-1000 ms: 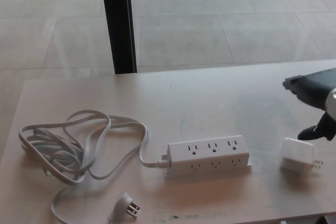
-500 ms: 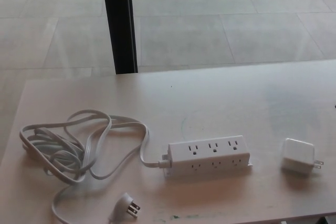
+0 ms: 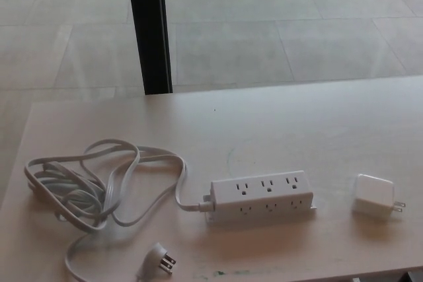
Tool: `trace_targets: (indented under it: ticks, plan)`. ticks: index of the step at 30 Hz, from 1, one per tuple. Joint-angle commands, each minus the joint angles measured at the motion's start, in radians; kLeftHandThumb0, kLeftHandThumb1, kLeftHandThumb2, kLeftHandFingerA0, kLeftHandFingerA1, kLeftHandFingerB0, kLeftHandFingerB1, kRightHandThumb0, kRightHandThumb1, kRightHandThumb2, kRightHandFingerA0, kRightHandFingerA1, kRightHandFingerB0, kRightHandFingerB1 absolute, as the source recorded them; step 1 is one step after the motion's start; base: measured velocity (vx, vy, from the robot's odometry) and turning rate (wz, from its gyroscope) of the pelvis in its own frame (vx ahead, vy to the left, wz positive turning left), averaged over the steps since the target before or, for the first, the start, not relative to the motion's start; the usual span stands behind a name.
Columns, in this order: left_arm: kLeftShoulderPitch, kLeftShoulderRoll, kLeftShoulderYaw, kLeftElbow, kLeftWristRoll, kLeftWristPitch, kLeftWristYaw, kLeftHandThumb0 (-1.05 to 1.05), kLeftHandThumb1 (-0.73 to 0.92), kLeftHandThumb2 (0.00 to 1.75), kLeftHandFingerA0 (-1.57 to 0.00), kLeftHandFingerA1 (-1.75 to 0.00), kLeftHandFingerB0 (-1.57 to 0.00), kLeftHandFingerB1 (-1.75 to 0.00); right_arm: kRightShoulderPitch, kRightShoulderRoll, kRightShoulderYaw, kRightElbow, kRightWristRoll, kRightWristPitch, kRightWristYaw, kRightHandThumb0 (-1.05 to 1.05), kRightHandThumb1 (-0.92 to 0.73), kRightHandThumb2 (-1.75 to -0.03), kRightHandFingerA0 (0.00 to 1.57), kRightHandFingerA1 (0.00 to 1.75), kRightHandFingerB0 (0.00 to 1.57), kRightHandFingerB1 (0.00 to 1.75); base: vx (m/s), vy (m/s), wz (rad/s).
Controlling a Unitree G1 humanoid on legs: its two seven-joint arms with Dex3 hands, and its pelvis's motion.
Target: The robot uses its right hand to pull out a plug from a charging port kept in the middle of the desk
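- Head view, the only one here: neither robot hand shows up anywhere, so I can't tell whether they're released, clenched or grasping something.
- The white charger plug (image 3: pixel 374 195) lies on the desk (image 3: pixel 284 123), just to the right of the power strip (image 3: pixel 262 195) and clearly apart from it. All the strip's sockets look empty, so my read is the pull-out is basically done.
- Which way it points: the plug's prongs (image 3: pixel 398 207) stick out toward picture right, away from the strip. Its body is a squat block lying flat, with no real long axis; the prong line runs roughly left-right along the desk's front edge.
- The strip's long axis also runs left-right, tilted a touch upward at the right end, sockets facing up and toward the camera.
- Its cord (image 3: pixel 86 186) coils off to the left, ending in its own loose wall plug (image 3: pixel 160 259) near the front edge.
- If anything's left to do, I'd say it's just keeping the right arm clear of the plug so it doesn't get knocked off the near edge.
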Motion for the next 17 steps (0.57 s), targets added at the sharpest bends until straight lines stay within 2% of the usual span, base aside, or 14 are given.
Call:
trace_targets:
  ticks: [1, 3, 4, 5, 6, 7, 8, 9, 10, 11, 12, 14, 15, 17]
  plan:
    - [0.033, 0.026, 0.029, 0.002, -0.033, -0.012, -0.015, -0.68, 0.78, 0.65, -0.83, -0.48, -0.67, -0.41, 0.329, 0.084, -0.762, 0.371, 0.490, -0.073, -0.564, -0.85, -0.78, -0.62, 0.99, 1.19, 0.09, 0.89, 0.00, 0.000, 0.00]
    - [0.033, 0.026, 0.027, 0.004, -0.030, -0.012, -0.012, -0.68, 0.78, 0.65, -0.83, -0.48, -0.67, -0.41, 0.331, 0.090, -0.763, 0.388, 0.490, -0.082, -0.578, -0.85, -0.78, -0.62, 0.99, 1.19, 0.09, 0.89, 0.00, 0.000, 0.00]
    - [0.034, 0.022, 0.034, 0.009, -0.038, -0.016, -0.023, -0.68, 0.78, 0.64, -0.83, -0.49, -0.67, -0.41, 0.321, 0.109, -0.790, 0.426, 0.531, -0.096, -0.597, -0.85, -0.57, -1.00, 1.03, 1.19, 0.22, 0.74, 0.00, 0.000, 0.00]
    - [0.034, 0.021, 0.035, 0.009, -0.040, -0.016, -0.024, -0.68, 0.78, 0.64, -0.84, -0.49, -0.67, -0.41, 0.302, 0.119, -0.819, 0.448, 0.568, -0.106, -0.610, -0.82, -0.74, -0.62, 0.76, 1.30, 0.14, 0.86, 0.00, 0.000, 0.00]
    - [0.035, 0.021, 0.037, 0.010, -0.042, -0.016, -0.025, -0.69, 0.78, 0.64, -0.84, -0.49, -0.68, -0.41, 0.294, 0.126, -0.835, 0.464, 0.592, -0.116, -0.607, -0.72, -0.54, -1.08, 0.81, 1.09, 0.05, 0.64, 0.00, 0.000, 0.00]
    - [0.037, 0.020, 0.039, 0.012, -0.044, -0.016, -0.022, -0.70, 0.77, 0.64, -0.84, -0.49, -0.68, -0.41, 0.295, 0.137, -0.833, 0.476, 0.593, -0.113, -0.610, -0.80, -0.82, -0.68, 0.88, 1.38, 0.09, 0.83, 0.00, 0.000, 0.00]
    - [0.038, 0.020, 0.040, 0.012, -0.044, -0.016, -0.020, -0.70, 0.77, 0.64, -0.84, -0.49, -0.68, -0.41, 0.296, 0.143, -0.829, 0.480, 0.588, -0.107, -0.618, -0.80, -0.82, -0.68, 0.88, 1.38, 0.09, 0.83, 0.00, 0.000, 0.00]
    - [0.045, 0.020, 0.030, 0.008, -0.031, -0.029, -0.010, -0.71, 0.78, 0.64, -0.83, -0.49, -0.67, -0.41, 0.293, 0.152, -0.833, 0.489, 0.588, -0.097, -0.626, -0.80, -0.84, -0.65, 0.82, 1.34, 0.02, 0.88, 0.00, 0.000, 0.00]
    - [0.044, 0.019, 0.034, 0.008, -0.035, -0.023, -0.006, -0.72, 0.77, 0.64, -0.83, -0.49, -0.68, -0.41, 0.297, 0.159, -0.848, 0.492, 0.601, -0.072, -0.607, -0.81, -0.87, -0.67, 0.75, 1.39, 0.02, 0.80, 0.00, 0.000, 0.00]
    - [0.043, 0.025, 0.033, 0.016, -0.033, -0.020, -0.003, -0.71, 0.77, 0.64, -0.85, -0.51, -0.68, -0.41, 0.302, 0.173, -0.871, 0.500, 0.626, -0.086, -0.590, -0.81, -0.88, -0.69, 0.74, 1.36, 0.03, 0.78, 0.00, 0.000, 0.00]
    - [0.041, 0.024, 0.034, 0.017, -0.034, -0.020, -0.005, -0.71, 0.77, 0.64, -0.85, -0.50, -0.68, -0.41, 0.304, 0.175, -0.880, 0.509, 0.631, -0.083, -0.582, -0.71, -0.63, -1.14, 0.83, 1.14, 0.00, 0.61, 0.00, 0.000, 0.00]
    - [0.040, 0.024, 0.034, 0.017, -0.035, -0.017, -0.009, -0.70, 0.78, 0.65, -0.84, -0.49, -0.67, -0.41, 0.300, 0.174, -0.891, 0.528, 0.635, -0.087, -0.587, -0.71, -0.62, -1.14, 0.86, 1.13, 0.00, 0.62, 0.00, 0.000, 0.00]
    - [0.039, 0.025, 0.036, 0.016, -0.039, -0.008, -0.012, -0.71, 0.78, 0.64, -0.82, -0.49, -0.67, -0.41, 0.304, 0.182, -0.884, 0.522, 0.625, -0.088, -0.586, -0.84, -0.85, -0.68, 0.83, 1.20, 0.05, 0.91, 0.00, 0.000, 0.00]
    - [0.037, 0.026, 0.038, 0.014, -0.043, 0.005, -0.016, -0.71, 0.78, 0.64, -0.82, -0.49, -0.67, -0.41, 0.311, 0.194, -0.875, 0.514, 0.610, -0.091, -0.586, -0.84, -0.85, -0.68, 0.83, 1.20, 0.05, 0.91, 0.00, 0.000, 0.00]
